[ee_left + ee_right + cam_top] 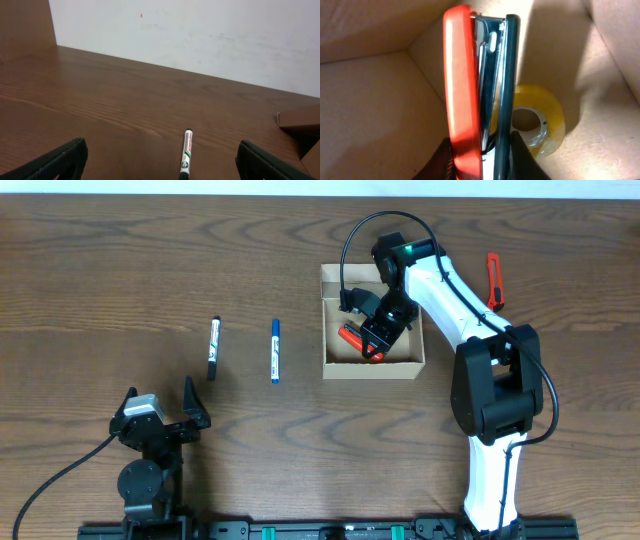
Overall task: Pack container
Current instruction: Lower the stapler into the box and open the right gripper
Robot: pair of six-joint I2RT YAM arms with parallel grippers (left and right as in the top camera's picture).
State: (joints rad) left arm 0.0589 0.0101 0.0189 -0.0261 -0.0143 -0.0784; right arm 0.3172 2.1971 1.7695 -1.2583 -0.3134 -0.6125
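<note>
The tan cardboard container (330,358) sits open at the table's centre right. My right gripper (378,330) reaches down into it and is shut on a red and black stapler (475,85), whose red end shows in the overhead view (352,335). A roll of clear yellowish tape (540,120) lies on the container floor (375,115) beside the stapler. My left gripper (165,420) is open and empty near the table's front left. A black-capped marker (213,348) lies beyond it and shows in the left wrist view (186,152).
A blue marker (275,351) lies to the left of the container. A red box cutter (494,280) lies at the right, behind the right arm. A corner of the container (300,120) shows at the right of the left wrist view.
</note>
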